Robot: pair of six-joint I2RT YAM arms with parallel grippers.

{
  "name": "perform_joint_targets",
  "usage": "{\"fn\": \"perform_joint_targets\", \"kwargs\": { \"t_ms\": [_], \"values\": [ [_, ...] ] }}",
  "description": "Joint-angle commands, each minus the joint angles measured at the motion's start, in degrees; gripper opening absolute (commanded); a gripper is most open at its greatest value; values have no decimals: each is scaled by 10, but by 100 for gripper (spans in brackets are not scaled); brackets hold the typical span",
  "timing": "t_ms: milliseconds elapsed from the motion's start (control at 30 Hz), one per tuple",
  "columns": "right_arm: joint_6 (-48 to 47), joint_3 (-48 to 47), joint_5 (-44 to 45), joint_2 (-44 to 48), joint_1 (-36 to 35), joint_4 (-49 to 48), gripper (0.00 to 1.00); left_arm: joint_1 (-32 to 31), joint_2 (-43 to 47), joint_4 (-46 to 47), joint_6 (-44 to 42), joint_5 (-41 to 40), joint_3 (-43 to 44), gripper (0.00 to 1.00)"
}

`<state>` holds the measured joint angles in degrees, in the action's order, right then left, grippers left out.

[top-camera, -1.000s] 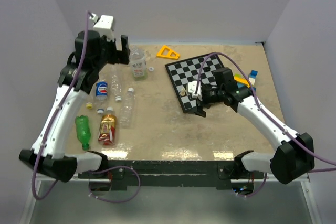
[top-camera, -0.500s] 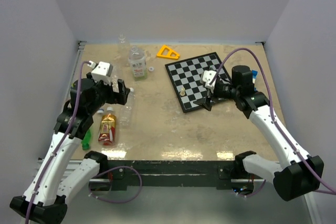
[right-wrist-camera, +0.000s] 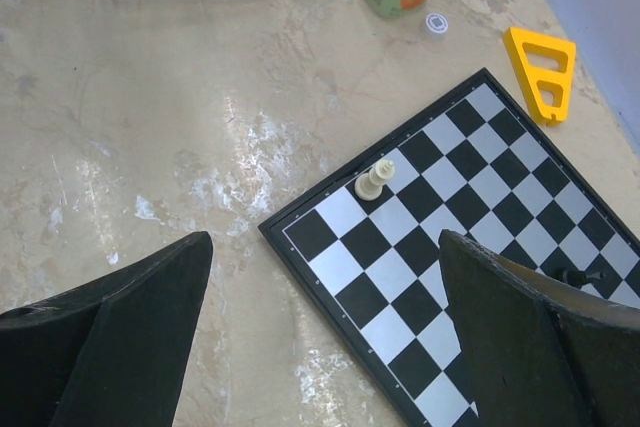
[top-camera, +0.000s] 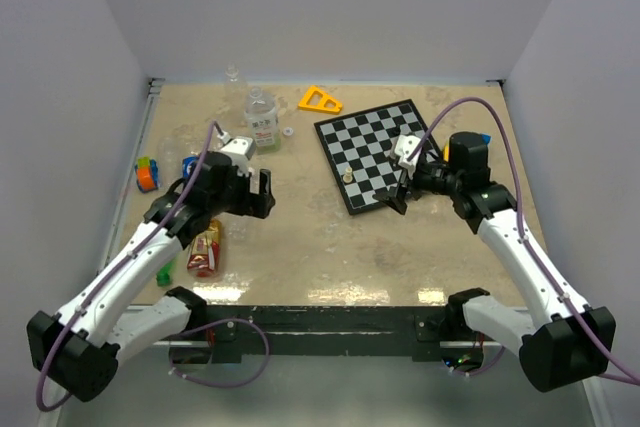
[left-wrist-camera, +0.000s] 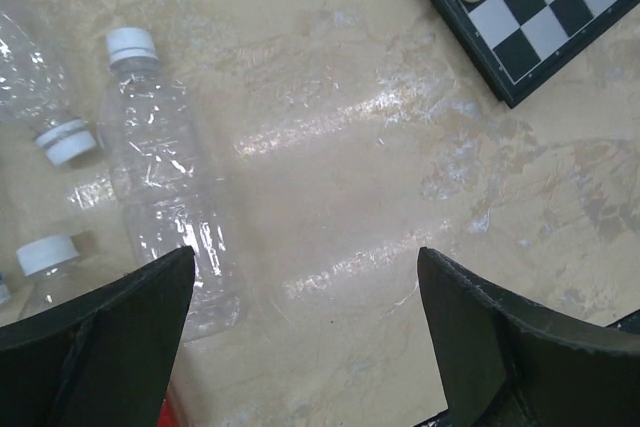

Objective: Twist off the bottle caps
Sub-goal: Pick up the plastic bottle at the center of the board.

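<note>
Clear plastic bottle [left-wrist-camera: 165, 177] lies flat partly under one finger of the wide-spread left gripper [left-wrist-camera: 305, 267], long axis pointing away from the wrist, white cap [left-wrist-camera: 132, 44] at the far end; the right gripper [right-wrist-camera: 325, 247], equally spread, hangs over the chessboard [right-wrist-camera: 450, 197], well apart.

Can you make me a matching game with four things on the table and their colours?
Things:
1. triangle
2. chessboard
3. lying bottle
4. chess piece

Colours:
A. clear
B. yellow
C. cream
D. black and white

Pairs: 1-B, 2-D, 3-A, 4-C
</note>
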<state>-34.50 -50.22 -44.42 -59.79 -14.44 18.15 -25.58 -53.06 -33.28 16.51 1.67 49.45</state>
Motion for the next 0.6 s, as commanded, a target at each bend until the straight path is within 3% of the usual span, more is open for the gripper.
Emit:
{"fn": "perform_joint_targets", "kwargs": {
  "t_ms": [0, 267, 400, 567],
  "values": [
    [-6, -1, 9, 13, 2, -20, 98, -36, -63, 14, 54, -86, -11, 96],
    [-13, 0, 12, 20, 2, -16, 98, -40, -131, 86, 114, -231, -61, 98],
    [-12, 1, 14, 23, 3, -16, 98, -40, -213, 93, 139, -238, -59, 97],
    [-13, 2, 14, 25, 3, -17, 98, -40, -237, 127, 171, -255, -79, 91]
  ]
}}
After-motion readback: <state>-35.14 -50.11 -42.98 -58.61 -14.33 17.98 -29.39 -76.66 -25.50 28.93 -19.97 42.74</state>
